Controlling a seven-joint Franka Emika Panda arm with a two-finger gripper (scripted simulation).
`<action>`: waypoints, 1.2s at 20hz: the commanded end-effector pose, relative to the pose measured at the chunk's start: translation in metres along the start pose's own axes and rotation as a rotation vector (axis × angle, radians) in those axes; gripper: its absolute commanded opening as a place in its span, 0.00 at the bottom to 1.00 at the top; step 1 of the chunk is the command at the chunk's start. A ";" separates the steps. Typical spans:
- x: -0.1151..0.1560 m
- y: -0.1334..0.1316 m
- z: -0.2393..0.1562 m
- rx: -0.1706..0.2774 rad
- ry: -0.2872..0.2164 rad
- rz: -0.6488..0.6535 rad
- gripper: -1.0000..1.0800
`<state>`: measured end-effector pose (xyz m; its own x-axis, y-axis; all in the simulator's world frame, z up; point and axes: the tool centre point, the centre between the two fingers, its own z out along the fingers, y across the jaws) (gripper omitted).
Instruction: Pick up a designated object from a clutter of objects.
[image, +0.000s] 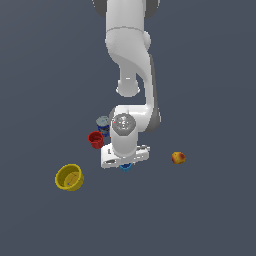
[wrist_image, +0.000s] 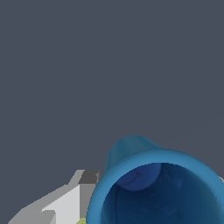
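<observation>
Gripper (image: 125, 162) hung low over the middle of the dark grey surface (image: 210, 210), the white arm (image: 131, 55) folding down from the far edge. Tucked right under the hand was the small bright-blue round cup (image: 126, 167), only a sliver of it peeping out from the exterior view! Up close, the wrist view showed that blue cup (wrist_image: 157, 188) at the lower right, mouth gaping at the camera, one pale grey finger (wrist_image: 72, 203) pressed beside its rim. The second finger was hidden, so I could not tell whether the grip had closed on it. Just beyond sat the small red cup (image: 95, 139), touching the dark-blue can with a grey lid (image: 103, 124). A yellow bowl (image: 69, 177) lay tipped toward the near edge; a red-yellow fruit (image: 178, 158) sat well apart.
</observation>
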<state>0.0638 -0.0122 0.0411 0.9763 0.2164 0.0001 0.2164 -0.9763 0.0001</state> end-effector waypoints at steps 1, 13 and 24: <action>0.000 -0.001 -0.002 0.000 0.001 0.000 0.00; 0.003 -0.031 -0.064 -0.001 0.000 0.000 0.00; 0.008 -0.089 -0.183 -0.002 0.000 0.000 0.00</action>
<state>0.0540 0.0678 0.2055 0.9761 0.2171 -0.0005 0.2171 -0.9761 0.0012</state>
